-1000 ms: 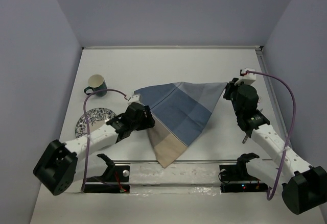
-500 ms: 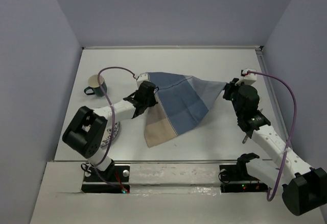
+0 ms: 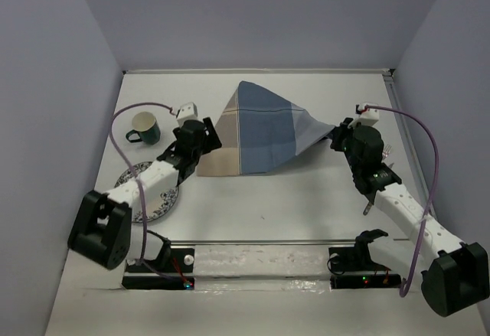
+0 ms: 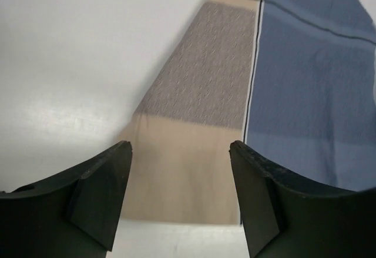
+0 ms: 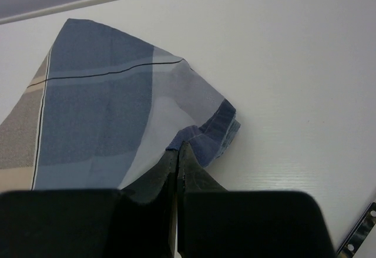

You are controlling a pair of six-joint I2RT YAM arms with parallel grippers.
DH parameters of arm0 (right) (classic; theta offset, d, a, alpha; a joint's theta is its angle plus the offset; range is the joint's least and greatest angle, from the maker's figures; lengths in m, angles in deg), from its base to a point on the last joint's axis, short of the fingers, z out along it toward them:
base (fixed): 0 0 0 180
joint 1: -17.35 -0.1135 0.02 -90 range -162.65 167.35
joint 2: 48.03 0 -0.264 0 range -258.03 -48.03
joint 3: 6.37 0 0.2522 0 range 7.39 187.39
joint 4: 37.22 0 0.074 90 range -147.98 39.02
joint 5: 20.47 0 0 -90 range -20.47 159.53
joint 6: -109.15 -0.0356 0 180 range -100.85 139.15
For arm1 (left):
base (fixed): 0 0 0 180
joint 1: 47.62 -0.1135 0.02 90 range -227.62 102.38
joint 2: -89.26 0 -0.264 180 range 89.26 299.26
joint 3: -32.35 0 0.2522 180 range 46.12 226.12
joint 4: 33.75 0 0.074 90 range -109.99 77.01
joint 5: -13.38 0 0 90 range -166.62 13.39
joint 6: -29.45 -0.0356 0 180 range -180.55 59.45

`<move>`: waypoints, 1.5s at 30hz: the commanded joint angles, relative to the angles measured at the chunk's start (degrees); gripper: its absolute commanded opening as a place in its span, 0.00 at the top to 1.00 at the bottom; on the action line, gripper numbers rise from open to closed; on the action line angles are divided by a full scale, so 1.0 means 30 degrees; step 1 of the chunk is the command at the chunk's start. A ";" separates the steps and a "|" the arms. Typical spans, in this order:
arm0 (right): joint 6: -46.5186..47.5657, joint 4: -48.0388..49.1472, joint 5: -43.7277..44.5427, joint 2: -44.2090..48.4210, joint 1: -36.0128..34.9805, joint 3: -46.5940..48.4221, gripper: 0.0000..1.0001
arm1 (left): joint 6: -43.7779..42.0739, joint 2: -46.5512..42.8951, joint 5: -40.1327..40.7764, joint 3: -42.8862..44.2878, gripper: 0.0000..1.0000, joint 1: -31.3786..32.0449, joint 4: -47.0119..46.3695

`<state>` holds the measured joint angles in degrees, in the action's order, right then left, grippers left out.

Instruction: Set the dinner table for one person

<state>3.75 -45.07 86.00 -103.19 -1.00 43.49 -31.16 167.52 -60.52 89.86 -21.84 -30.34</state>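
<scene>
Pale lavender walls (image 3: 268, 14) closed in the white dinner table (image 3: 306, 198) on three sides, and its flat top stretched beneath both arms, far larger than anything resting on it. Both claws hung over its middle band, the table showing bare under and around them. On that middle band lay a blue-and-tan plaid placemat (image 3: 256, 133), folded into a rough triangle with its peak toward the far wall and its tan strip along the near-left edge. The right gripper (image 5: 177, 152) had its fingers pressed together on the placemat's bunched right corner, pinching the blue cloth high above the tabletop. The left gripper (image 4: 178, 152) sat at the opposite, tan end with its fingers spread wide and nothing between them; in the left wrist view the tan edge and a sliver of white table showed through the gap. Farther left, well apart from the cloth, a dark green mug (image 3: 144, 128) stood upright, and nearer the bases a blue-patterned plate (image 3: 162, 200) lay flat, partly hidden under the left arm.
</scene>
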 commanded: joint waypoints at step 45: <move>0.0064 -0.0938 0.0750 0.1537 0.0110 0.1643 1.00 | -0.0214 -0.3902 0.1228 0.1378 1.00 0.1426 0.3213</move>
<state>3.73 -45.46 86.52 -101.85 -1.00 43.53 -28.37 166.60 -55.45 83.59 -17.73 -19.94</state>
